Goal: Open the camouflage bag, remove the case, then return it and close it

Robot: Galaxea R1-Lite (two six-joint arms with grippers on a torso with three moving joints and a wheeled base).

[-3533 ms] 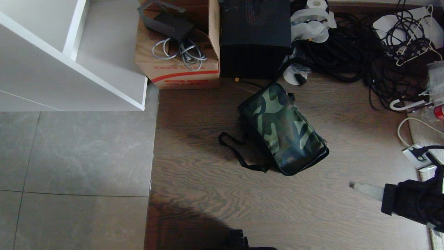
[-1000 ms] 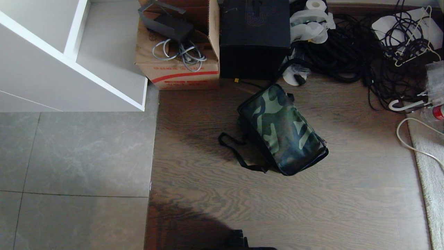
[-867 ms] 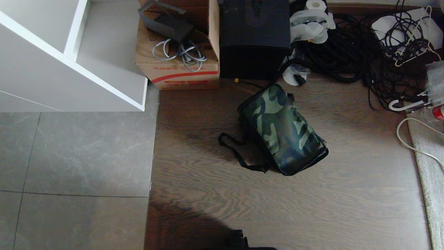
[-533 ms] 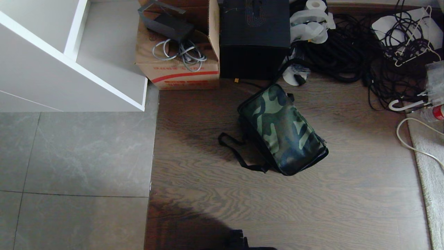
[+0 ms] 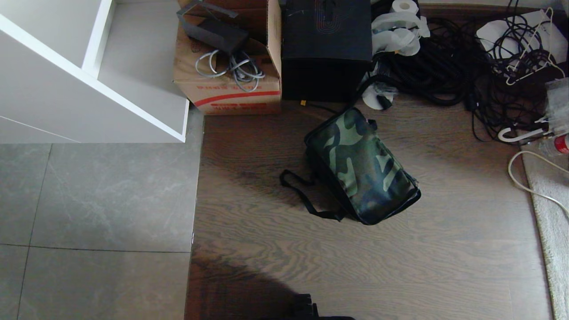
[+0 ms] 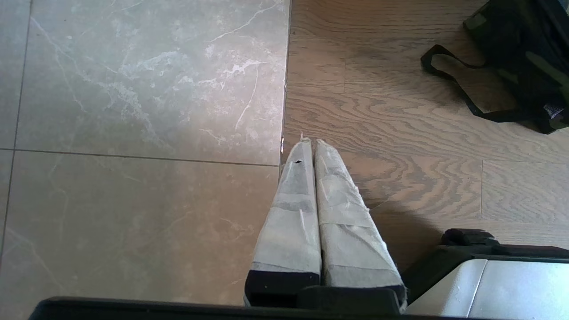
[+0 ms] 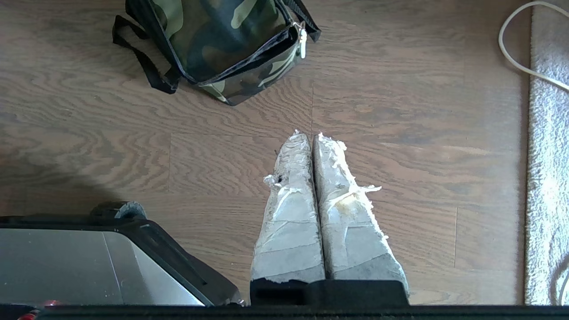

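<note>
Hanging over the seam between the grey tile and the wood floor [image 6: 400, 133], the left gripper [image 6: 309, 144] is keeping its taped fingers pressed together and carrying nothing. Ahead of it and off toward the robot's right, the black strap [image 6: 462, 95] is looping across the boards, well apart from the fingertips, and the camouflage bag [image 6: 524, 58] is sitting just past that loop.

Moving rightward, the bag [image 5: 362, 166] is lying slantwise on the floor with its lid down and, as far as the views tell, its zipper run round to the corner; the case is not showing anywhere, so presumably it is sitting inside. Beyond the bag, a cardboard carton [image 5: 231, 95] and a tall black box [image 5: 326, 49] are standing side by side, with a heap of dark cables [image 5: 444, 66] spreading farther right.

The right gripper [image 7: 311, 138] is likewise holding its frayed, taped fingers closed and empty above bare boards. The bag [image 7: 222, 40] is lying ahead of it and toward the robot's left, with the pale zipper pull [image 7: 302, 42] dangling at the nearest corner. A white cord [image 7: 518, 49] and the rug edge [image 7: 549, 155] are lying on its outer side.

Judging from this, neither arm is reaching yet. The pull is small and loose, so closed fingers arriving without spreading are likely to knock it aside. The soft bag is liable to slide rather than unzip unless the other gripper is steadying it, and the strap loop is risking a snag.
</note>
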